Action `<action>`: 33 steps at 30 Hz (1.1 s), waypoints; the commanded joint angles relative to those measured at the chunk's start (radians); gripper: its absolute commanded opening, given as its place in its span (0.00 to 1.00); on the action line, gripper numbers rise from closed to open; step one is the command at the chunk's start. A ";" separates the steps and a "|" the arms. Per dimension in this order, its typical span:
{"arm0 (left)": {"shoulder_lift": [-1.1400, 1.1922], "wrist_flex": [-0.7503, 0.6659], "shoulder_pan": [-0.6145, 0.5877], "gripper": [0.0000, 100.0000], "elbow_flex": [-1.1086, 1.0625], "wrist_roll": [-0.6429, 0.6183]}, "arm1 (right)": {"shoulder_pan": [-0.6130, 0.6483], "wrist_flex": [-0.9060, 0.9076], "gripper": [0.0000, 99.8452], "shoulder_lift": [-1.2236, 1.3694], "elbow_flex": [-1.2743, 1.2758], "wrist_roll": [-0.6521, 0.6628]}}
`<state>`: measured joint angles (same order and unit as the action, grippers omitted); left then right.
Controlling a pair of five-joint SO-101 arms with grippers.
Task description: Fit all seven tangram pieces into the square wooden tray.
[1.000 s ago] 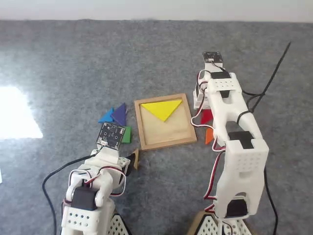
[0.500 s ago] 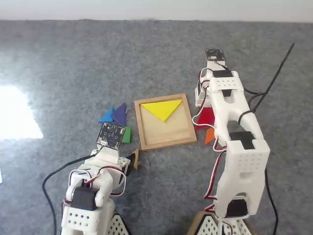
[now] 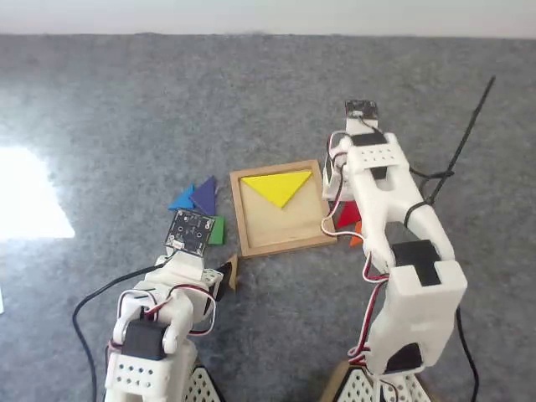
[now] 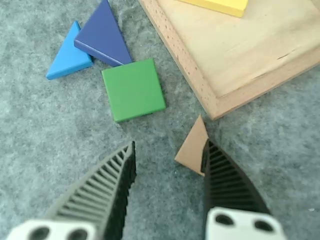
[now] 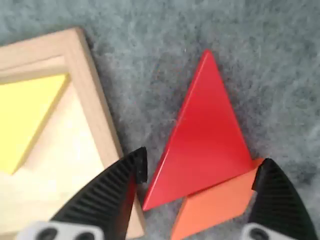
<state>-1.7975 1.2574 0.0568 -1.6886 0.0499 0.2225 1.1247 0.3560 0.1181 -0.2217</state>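
High view shows the square wooden tray (image 3: 285, 244) at the middle of the grey surface (image 3: 126, 109), between my two arms. One piece sits in it: the yellow triangle (image 3: 276, 186), lying flat in the far part with its long edge along the far rim and its tip pointing near. The rest of the tray floor is bare wood.

My right end effector (image 5: 202, 160) is at the tray's right side, open, its two fingers spread to either side of the red triangle (image 5: 205, 140). That triangle lies flat on the surface just right of the tray's rim. The orange piece (image 5: 215, 205) lies against the red one's near edge, touching it.

My left end effector (image 4: 169, 147) is near the tray's near left corner, also open and holding nothing. The tan triangle (image 4: 192, 147) lies between its fingers, right beside one of them and close to the tray's corner. Left of the tray lies the green square (image 4: 133, 89). Just beyond it, farther from me, the dark blue triangle (image 4: 102, 37) and the light blue triangle (image 4: 67, 55) lie side by side, touching.
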 commanded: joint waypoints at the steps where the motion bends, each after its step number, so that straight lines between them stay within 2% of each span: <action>1: -0.021 0.005 0.005 0.21 0.005 0.014 | 0.016 -0.139 0.29 -0.122 0.098 -0.034; 7: -0.021 0.005 0.005 0.21 0.005 0.014 | 0.013 -0.203 0.29 -0.094 0.144 -0.035; 16: -0.021 0.005 0.005 0.21 0.005 0.014 | 0.045 -0.150 0.29 -0.061 0.144 -0.048; 21: -0.021 0.005 0.005 0.21 0.005 0.014 | 0.041 -0.150 0.29 -0.059 0.144 -0.127; 26: -0.021 0.005 0.005 0.21 0.005 0.014 | 0.044 -0.151 0.28 -0.061 0.144 -0.069; 30: -0.021 0.005 0.005 0.21 0.005 0.014 | 0.041 -0.162 0.21 -0.062 0.143 -0.055; 33: -0.021 0.005 0.005 0.21 0.005 0.014 | 0.041 -0.173 0.20 -0.067 0.143 -0.011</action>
<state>-1.7975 1.2574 0.0568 -1.6886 0.0499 0.2532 0.9636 0.3023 0.2654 -0.2862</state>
